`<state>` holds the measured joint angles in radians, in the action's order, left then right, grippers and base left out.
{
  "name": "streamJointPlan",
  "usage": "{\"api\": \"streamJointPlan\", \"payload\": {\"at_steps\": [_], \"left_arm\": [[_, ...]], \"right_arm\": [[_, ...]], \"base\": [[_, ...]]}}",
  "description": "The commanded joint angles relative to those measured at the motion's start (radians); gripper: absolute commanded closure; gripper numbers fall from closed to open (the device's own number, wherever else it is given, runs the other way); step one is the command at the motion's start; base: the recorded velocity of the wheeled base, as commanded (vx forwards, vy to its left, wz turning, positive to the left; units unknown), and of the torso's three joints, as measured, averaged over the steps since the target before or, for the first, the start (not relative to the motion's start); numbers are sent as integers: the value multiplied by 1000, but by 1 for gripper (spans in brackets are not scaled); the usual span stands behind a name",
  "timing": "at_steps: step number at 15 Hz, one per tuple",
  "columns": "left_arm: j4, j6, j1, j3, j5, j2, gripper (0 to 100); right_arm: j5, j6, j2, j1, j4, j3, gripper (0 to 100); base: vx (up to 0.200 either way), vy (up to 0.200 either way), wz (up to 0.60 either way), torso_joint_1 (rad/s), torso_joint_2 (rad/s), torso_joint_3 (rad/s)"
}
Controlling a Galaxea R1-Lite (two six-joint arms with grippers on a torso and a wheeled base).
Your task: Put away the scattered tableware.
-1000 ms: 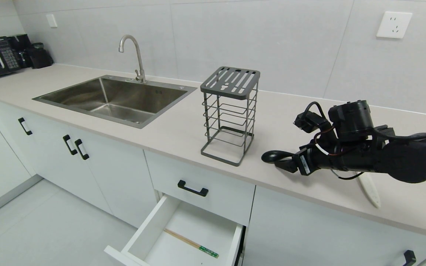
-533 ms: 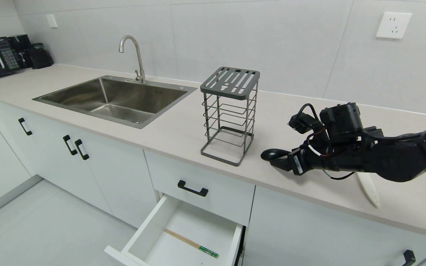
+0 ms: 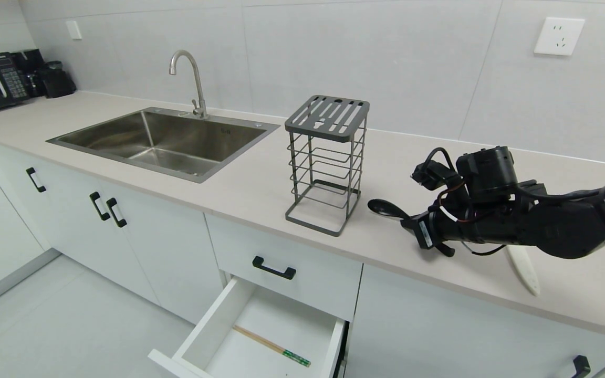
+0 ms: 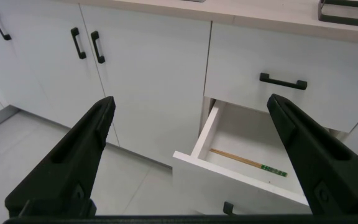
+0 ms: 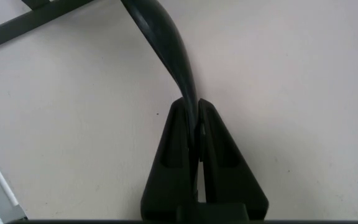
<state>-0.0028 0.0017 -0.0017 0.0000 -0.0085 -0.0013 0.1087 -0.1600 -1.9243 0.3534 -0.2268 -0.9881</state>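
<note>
Black spoon (image 3: 384, 208): pinched by its handle in the right gripper (image 3: 413, 223), bowl pointing toward the foot of the wire rack (image 3: 326, 163), just beside it but apart. Handle end sticking out past the closed fingers; bowl cut off at the edge of the right wrist view (image 5: 166, 43). Contact between bowl and countertop (image 3: 260, 194) not determinable

Right gripper (image 5: 194, 109): clenched on the spoon handle; arm stretched low and roughly level over the countertop from the right, gripper aimed at the rack

White utensil (image 3: 524, 270): flat on the countertop, mostly hidden behind the right arm, pale tapered end showing; kind unclear

Left gripper (image 4: 190, 102): fingers spread wide, nothing between them, held out before the cabinet fronts and facing the open drawer (image 4: 194, 140)

Drawer (image 3: 187, 344): pulled out below the countertop, near corner cut off by the edge of the head view; chopsticks (image 3: 271, 345) lying inside, green-tipped

Sink (image 3: 197, 134): set into the countertop, well apart from the rack
</note>
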Motion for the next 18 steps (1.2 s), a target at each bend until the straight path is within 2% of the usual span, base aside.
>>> {"api": "streamJointPlan", "payload": {"at_steps": [1, 7, 14, 18], "left_arm": [[0, 0, 0, 0, 1, 1, 0], [0, 0, 0, 0, 1, 1, 0], [0, 0, 0, 0, -1, 1, 0], [0, 0, 0, 0, -1, 1, 0]], "right_arm": [[2, -7, 16, 6, 1, 9, 100], [3, -47, 85, 30, 1, 34, 100], [28, -81, 217, 61, 0, 174, 100], [62, -115, 241, 91, 0, 193, 100]], "base": [[0, 0, 0, 0, 0, 0], [0, 0, 0, 0, 0, 0], [0, 0, 0, 0, 0, 0], [0, 0, 0, 0, 0, 0]]}}
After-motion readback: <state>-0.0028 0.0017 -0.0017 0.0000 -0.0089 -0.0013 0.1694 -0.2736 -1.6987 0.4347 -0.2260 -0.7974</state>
